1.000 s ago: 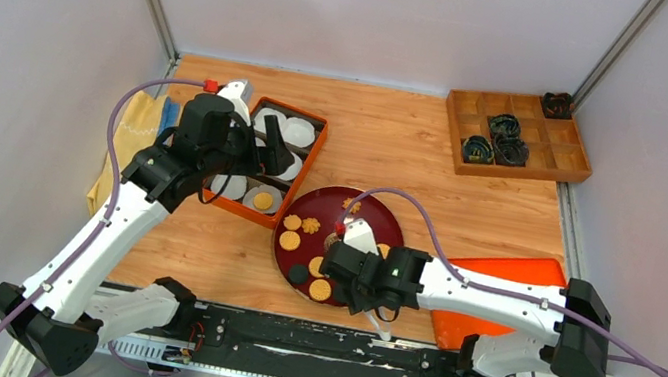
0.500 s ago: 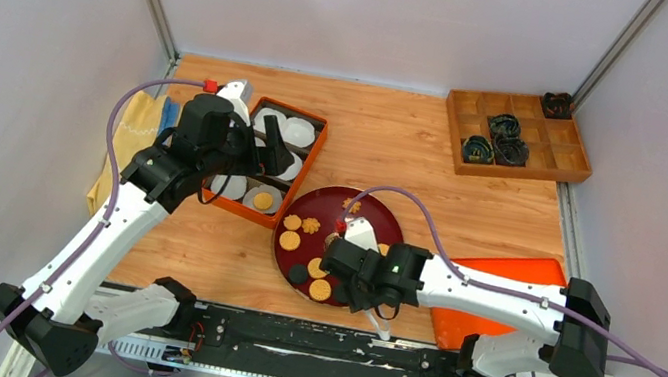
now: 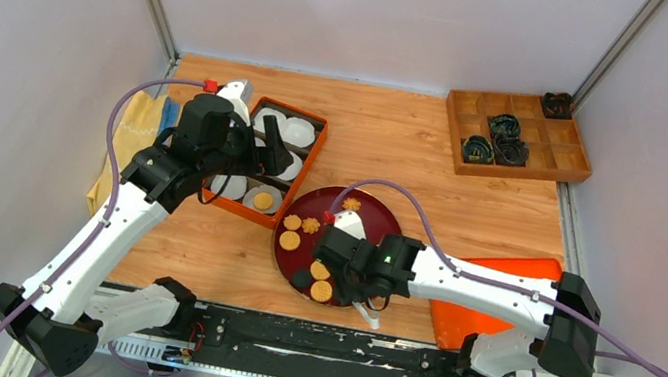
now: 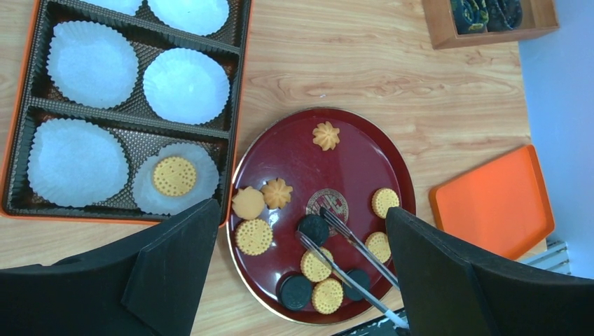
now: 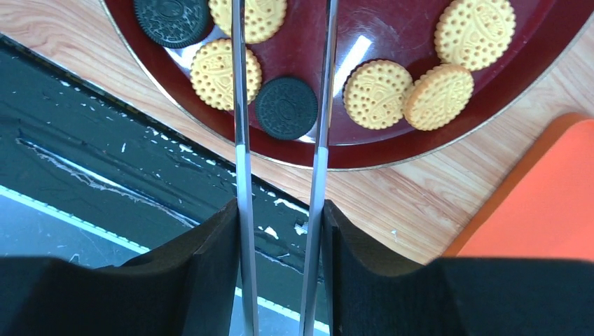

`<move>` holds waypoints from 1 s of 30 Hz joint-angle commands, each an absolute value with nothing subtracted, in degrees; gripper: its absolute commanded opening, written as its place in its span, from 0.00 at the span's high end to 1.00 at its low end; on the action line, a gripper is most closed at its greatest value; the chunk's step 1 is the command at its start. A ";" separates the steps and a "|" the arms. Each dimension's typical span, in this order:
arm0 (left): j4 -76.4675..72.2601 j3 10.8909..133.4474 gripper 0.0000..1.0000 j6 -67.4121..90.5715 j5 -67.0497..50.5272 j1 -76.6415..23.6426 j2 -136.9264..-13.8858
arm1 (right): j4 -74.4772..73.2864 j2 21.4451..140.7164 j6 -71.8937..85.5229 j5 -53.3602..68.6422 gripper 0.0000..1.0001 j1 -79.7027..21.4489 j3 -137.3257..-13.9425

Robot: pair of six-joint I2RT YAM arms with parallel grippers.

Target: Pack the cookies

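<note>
Left of the left claw, a soft yellow cloth lies crumpled on the wood-grain bench. The left claw hangs with its black fingers spread wide and nothing between them. Directly beneath it sits a rectangular tray, orange-rimmed with a ribbed black liner split into compartments. The compartments hold white fluted paper cups. The cup nearest the claw's left finger carries one round, dimpled golden cookie.

Between the two claws is a round, glossy dark-red plate with a thin gold rim. The rest of the cookies lie loose on it: flat golden discs, embossed black discs and ridged flower shapes.

The right claw is pinching a pair of slim, shiny metal tongs, whose two blades run apart out over the plate. Their tips stand on either side of a black cookie; whether they touch it cannot be told.

Right of the right claw rests a smooth, flat orange lid with rounded corners. Well beyond it, a wooden box of square cells holds black coiled rings.
</note>
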State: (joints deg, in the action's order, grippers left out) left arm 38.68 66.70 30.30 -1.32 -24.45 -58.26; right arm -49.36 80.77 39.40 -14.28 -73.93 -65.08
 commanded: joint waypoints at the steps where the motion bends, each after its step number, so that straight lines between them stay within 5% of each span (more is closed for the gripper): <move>1: 38.49 68.05 0.06 29.45 -0.76 -23.99 -58.32 | -47.02 81.29 37.79 -11.43 1.00 -72.94 -65.42; 15: 40.17 70.36 0.06 28.10 4.19 -23.75 -58.06 | -44.44 85.29 28.63 -14.72 1.00 -67.31 -77.02; 30: 42.72 76.47 0.04 26.84 6.94 -14.27 -58.60 | -40.81 103.69 17.82 -8.93 1.00 -63.38 -100.03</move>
